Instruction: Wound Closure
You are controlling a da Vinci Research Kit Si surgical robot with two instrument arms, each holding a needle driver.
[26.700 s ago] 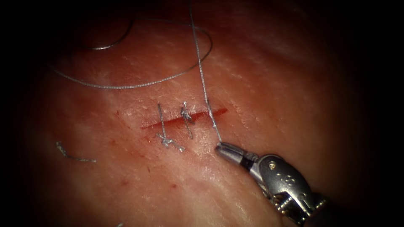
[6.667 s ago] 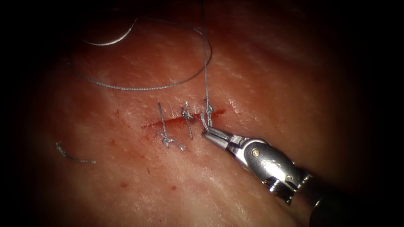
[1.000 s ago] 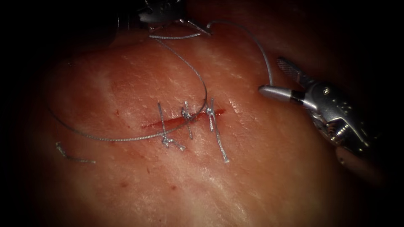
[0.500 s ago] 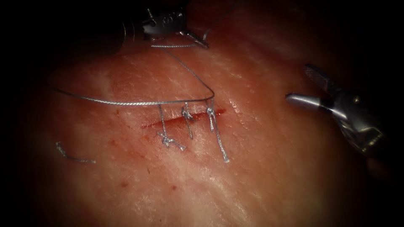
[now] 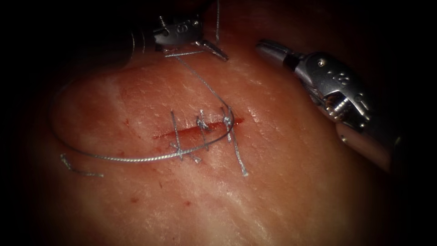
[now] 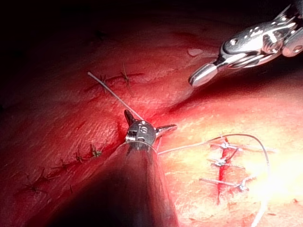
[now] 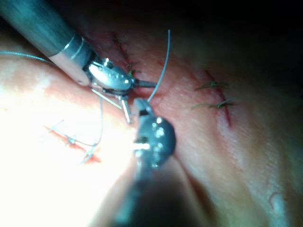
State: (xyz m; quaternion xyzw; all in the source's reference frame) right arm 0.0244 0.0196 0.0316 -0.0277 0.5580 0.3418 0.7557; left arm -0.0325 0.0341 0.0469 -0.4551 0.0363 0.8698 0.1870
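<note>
Tissue (image 5: 282, 182), pink and glistening, formed the whole ground of the endoscope view. We logged one short cut (image 5: 182, 133) at centre, crossed by three stitches (image 5: 201, 125). The rightmost one carried a loose tail (image 5: 239, 159). A cut end of thread (image 5: 79, 171) lay well to the left of the cut.

Thread (image 5: 114, 159) ran from the rightmost stitch in a wide loop out past the cut's left end and up to the left tool (image 5: 200, 45). That tool sat beyond the cut, apart from it. A thin pale strand (image 5: 217, 23) rose from beside it; we could not tell whether it was the needle or thread. The right tool (image 5: 266, 47) hung above the cut's right end, off the tissue, jaws closed on nothing.

Left wrist view:
- the left tool (image 6: 150, 120) with its two jaws spread wide, nothing clamped between them
- thread lying across the tool's head
- the pale strand (image 6: 113, 94), reaching away from between the jaws
- the right tool (image 6: 201, 78), closed and clear of the stitched cut (image 6: 220, 175)
- other sutured lines (image 6: 61, 165) off to one side

Right wrist view:
- the right tool (image 7: 139, 106), closed and empty, its tip just beside the left tool's spread jaws
- the pale strand (image 7: 163, 66), gently curved, ending behind that tip
- another sutured line (image 7: 215, 101) nearby
</note>
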